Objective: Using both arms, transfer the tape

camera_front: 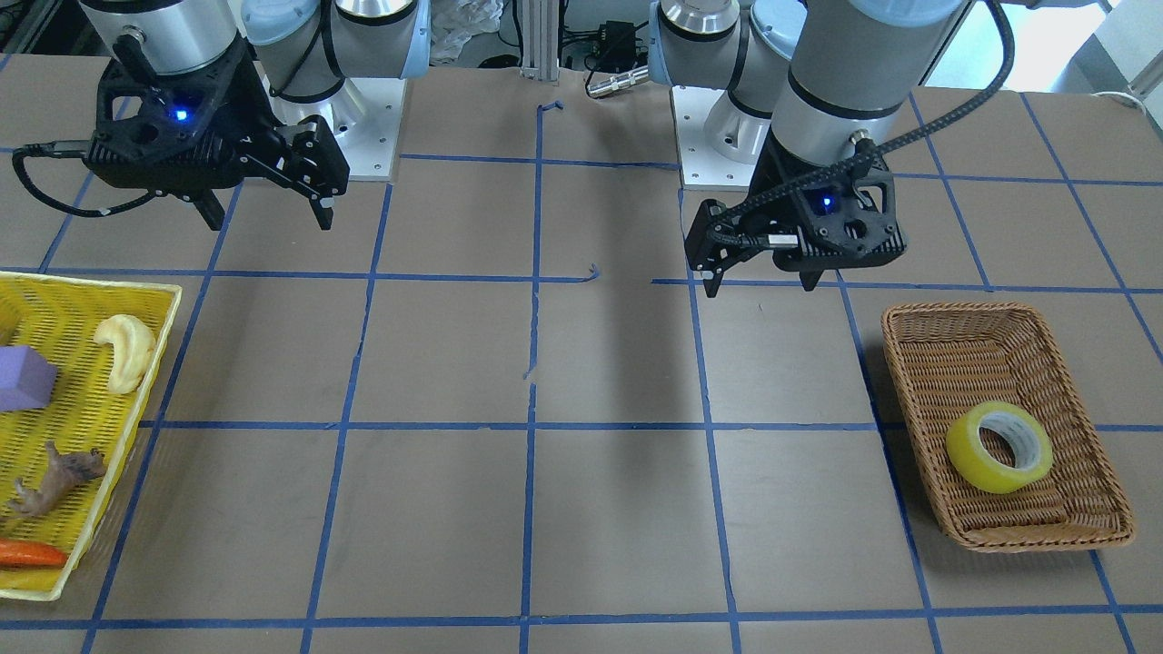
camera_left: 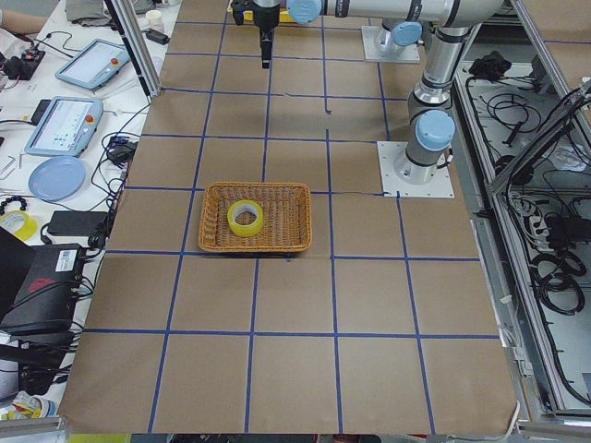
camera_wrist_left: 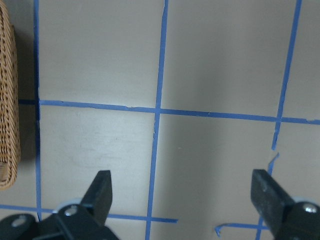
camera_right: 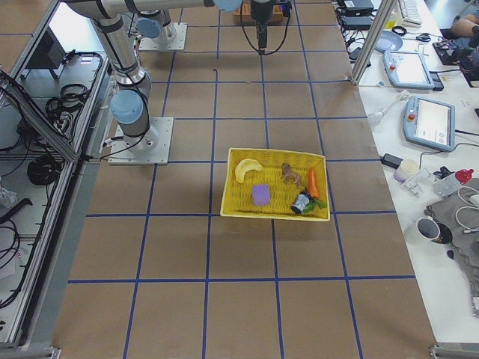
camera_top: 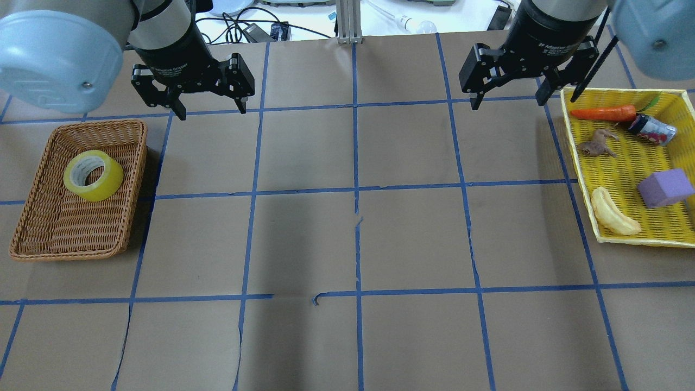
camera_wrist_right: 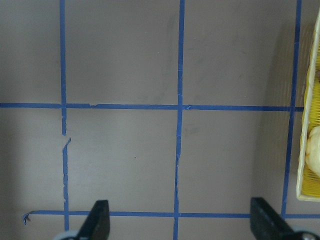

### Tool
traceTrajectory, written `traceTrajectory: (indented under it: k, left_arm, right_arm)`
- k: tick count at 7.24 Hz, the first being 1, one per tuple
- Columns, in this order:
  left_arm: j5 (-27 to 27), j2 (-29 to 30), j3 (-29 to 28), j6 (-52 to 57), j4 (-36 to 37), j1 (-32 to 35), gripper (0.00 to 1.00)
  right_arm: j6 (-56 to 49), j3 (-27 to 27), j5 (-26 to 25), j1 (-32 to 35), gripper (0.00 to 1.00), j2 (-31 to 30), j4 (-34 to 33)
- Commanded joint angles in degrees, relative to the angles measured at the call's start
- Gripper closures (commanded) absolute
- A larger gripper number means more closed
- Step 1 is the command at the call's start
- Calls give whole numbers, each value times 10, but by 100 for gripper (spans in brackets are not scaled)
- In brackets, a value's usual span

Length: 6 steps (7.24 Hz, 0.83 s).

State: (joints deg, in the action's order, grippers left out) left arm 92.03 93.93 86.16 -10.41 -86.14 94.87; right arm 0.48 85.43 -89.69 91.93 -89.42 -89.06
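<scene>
The tape (camera_top: pixel 93 175), a glossy yellow roll with a grey-white core, lies in a brown wicker basket (camera_top: pixel 81 126) on my left side. It also shows in the front view (camera_front: pixel 998 447) and the left side view (camera_left: pixel 245 218). My left gripper (camera_top: pixel 212 112) hangs open and empty above the table, beside the basket's far inner corner and apart from the tape. The left wrist view shows its gripper (camera_wrist_left: pixel 183 192) spread wide over bare paper, with the basket edge (camera_wrist_left: pixel 7 100) at the left. My right gripper (camera_top: pixel 507 104) is open and empty, which the right wrist view (camera_wrist_right: pixel 180 215) confirms.
A yellow mesh basket (camera_top: pixel 640 240) on my right holds a carrot (camera_top: pixel 602 113), a can (camera_top: pixel 651 130), a brown animal figure (camera_top: pixel 597 145), a purple block (camera_top: pixel 665 187) and a pale banana-like toy (camera_top: pixel 613 219). Brown paper with blue tape grid lines covers the table.
</scene>
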Motion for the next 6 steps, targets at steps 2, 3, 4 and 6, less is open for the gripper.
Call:
traceTrajectory:
  k: [2, 3, 4, 6]
  left_arm:
    - [5, -22, 22, 0, -29, -4, 0]
    - [3, -22, 36, -1, -20, -2, 0]
    - [3, -23, 27, 0, -20, -4, 0]
    - [4, -24, 30, 0, -20, -3, 0]
  right_arm:
    - [0, 0, 0, 0, 0, -1, 0]
    - [0, 0, 0, 0, 0, -1, -1]
    - [0, 0, -1, 0, 0, -1, 0]
    - [0, 0, 0, 0, 0, -1, 0]
